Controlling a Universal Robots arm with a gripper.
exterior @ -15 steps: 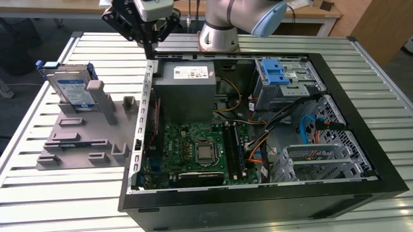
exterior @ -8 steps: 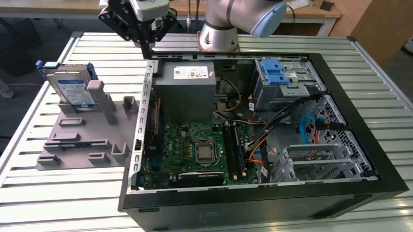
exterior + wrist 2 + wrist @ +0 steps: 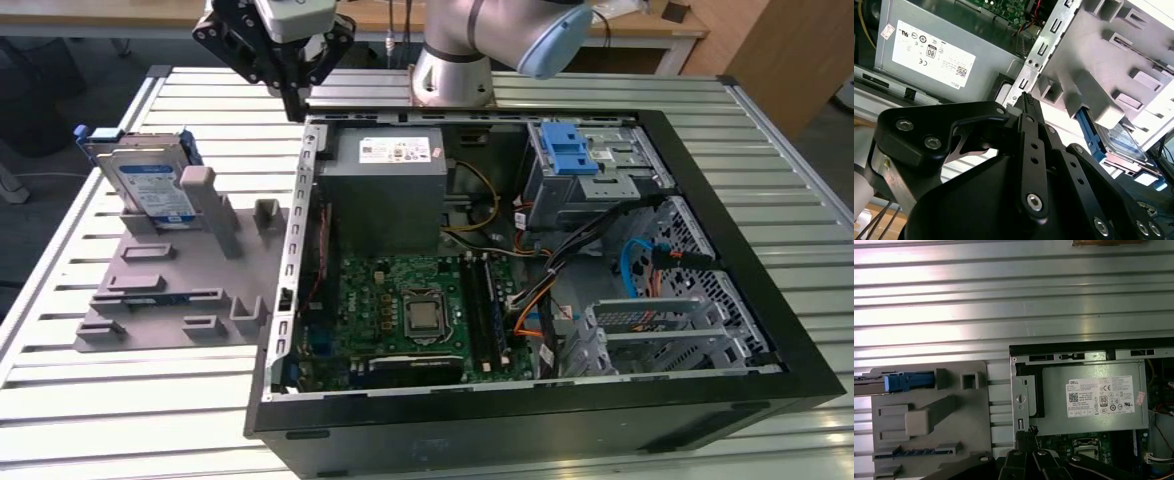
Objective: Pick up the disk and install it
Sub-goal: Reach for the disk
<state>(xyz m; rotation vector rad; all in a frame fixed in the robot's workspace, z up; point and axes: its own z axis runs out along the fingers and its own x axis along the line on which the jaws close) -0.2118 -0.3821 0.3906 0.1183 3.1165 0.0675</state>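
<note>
Nearest in the exterior view, the black front wall of an open computer case (image 3: 534,415) lies on a slatted metal counter (image 3: 107,400). Inside it, a green motherboard (image 3: 387,310) carries a bare processor in its socket (image 3: 423,315). Toward the exterior view's right stand perforated metal drive cages (image 3: 654,330) and a looped blue cable (image 3: 627,255).

On the counter just beside the case, on the exterior view's left, sits a grey fixture (image 3: 174,310) with blocks and slots. The disk (image 3: 144,180) stands upright on its edge at the far end of this fixture, well apart from the hand. Its blue-and-white label faces the camera, but the print is too small to read. In the first wrist view, the disk (image 3: 904,381) is seen edge-on as a blue strip. In the second wrist view, the disk (image 3: 1124,142) lies beyond the fixture's grey blocks.

Farther back in the case, a big grey power supply (image 3: 387,195) bears a white sticker (image 3: 396,150). The sticker carries black print, barcodes and a row of round marks. A ridged blue latch (image 3: 574,160) sits on the drive bay at the far right.

The hand (image 3: 295,105) hangs over the case's far corner on the exterior view's left, between the fixture and the power supply. Its fingers are together and hold nothing. Whether the tips touch the case wall cannot be told. Behind it rises the silver arm (image 3: 461,50).
</note>
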